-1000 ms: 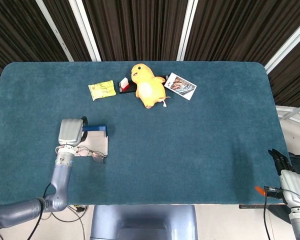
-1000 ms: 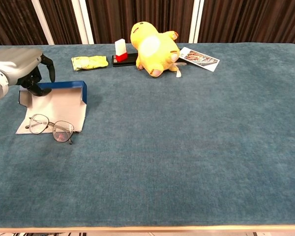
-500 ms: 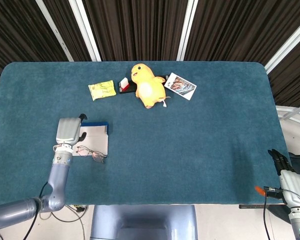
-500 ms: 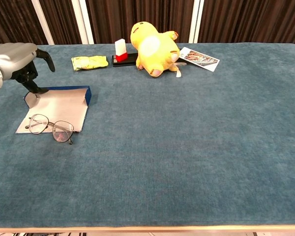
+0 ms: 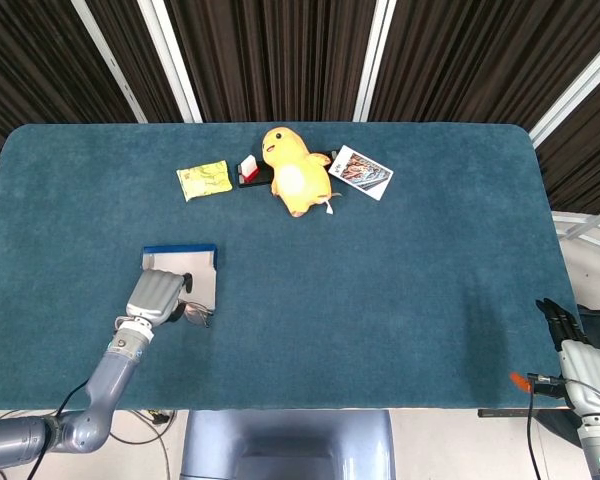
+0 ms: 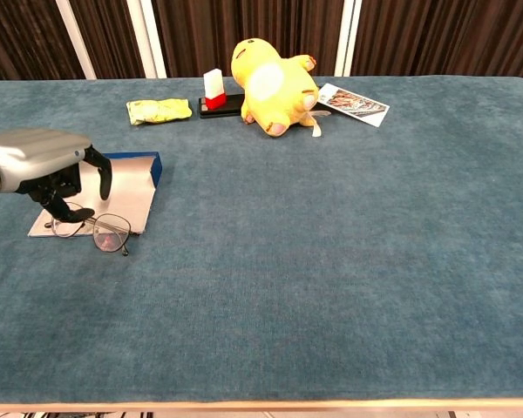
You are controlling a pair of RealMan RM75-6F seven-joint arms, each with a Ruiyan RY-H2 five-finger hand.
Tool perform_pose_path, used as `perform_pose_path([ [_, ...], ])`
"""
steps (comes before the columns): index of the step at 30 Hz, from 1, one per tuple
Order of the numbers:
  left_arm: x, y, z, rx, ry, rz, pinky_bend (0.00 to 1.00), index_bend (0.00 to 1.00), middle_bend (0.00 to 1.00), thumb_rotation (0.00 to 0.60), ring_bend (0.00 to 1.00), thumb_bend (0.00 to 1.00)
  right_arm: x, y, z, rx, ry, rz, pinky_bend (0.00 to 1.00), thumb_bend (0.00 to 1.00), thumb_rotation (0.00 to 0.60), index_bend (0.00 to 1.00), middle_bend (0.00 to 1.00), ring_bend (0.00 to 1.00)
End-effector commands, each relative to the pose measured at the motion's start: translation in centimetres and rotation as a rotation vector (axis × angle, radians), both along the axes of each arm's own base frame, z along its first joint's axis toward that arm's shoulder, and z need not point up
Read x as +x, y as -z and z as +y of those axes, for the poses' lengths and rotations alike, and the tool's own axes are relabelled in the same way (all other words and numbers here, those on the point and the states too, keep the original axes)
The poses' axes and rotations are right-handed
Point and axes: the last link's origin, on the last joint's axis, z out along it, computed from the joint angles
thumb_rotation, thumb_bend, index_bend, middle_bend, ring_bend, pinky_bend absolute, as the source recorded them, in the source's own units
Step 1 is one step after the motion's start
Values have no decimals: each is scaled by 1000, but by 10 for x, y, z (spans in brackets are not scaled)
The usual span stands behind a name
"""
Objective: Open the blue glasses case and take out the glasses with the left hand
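The blue glasses case (image 6: 131, 186) lies open and flat at the table's left, its pale lining up and its blue rim (image 5: 180, 249) at the far side. The thin-framed glasses (image 6: 105, 232) lie on the near edge of the case (image 5: 201, 284), one lens on the cloth. My left hand (image 6: 45, 159) hangs over the glasses' left lens, thumb reaching down to it, fingers apart; no grip on the frame shows. In the head view the left hand (image 5: 158, 295) covers most of the glasses (image 5: 197, 316). My right hand (image 5: 572, 345) rests beside the table's right edge, holding nothing.
At the back stand a yellow plush toy (image 5: 295, 175), a yellow packet (image 5: 204, 180), a small red-and-white box (image 5: 249, 171) on a black base, and a printed card (image 5: 361, 172). The teal table (image 5: 400, 280) stretches wide to the right.
My left hand has let go of the case's far rim and come toward the near side, down over the glasses. The lid has dropped flat. The right hand has not moved.
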Motion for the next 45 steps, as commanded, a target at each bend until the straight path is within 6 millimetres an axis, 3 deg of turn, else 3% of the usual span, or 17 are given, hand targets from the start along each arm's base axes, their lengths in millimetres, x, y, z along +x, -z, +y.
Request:
perform_pose_path([
  [1,-1,-1,-1,-18,6,17,1000,472,1000,600,927,344,0,0,0,1,0,0,199,174,600,0,0,0],
  [23,-9,4,4,-20,-12,40,1000,503,1000,600,927,348,0,0,0,-2,-1,2,199,175,600,0,0,0],
  [35,-10,9,5,-18,-25,31,1000,601,1000,600,928,476,0,0,0,0,0,1,199,175,600,0,0,0],
  [45,8,8,8,-1,-17,-41,1000,618,1000,600,930,485,1,0,0,1,-1,1,199,175,600,0,0,0],
])
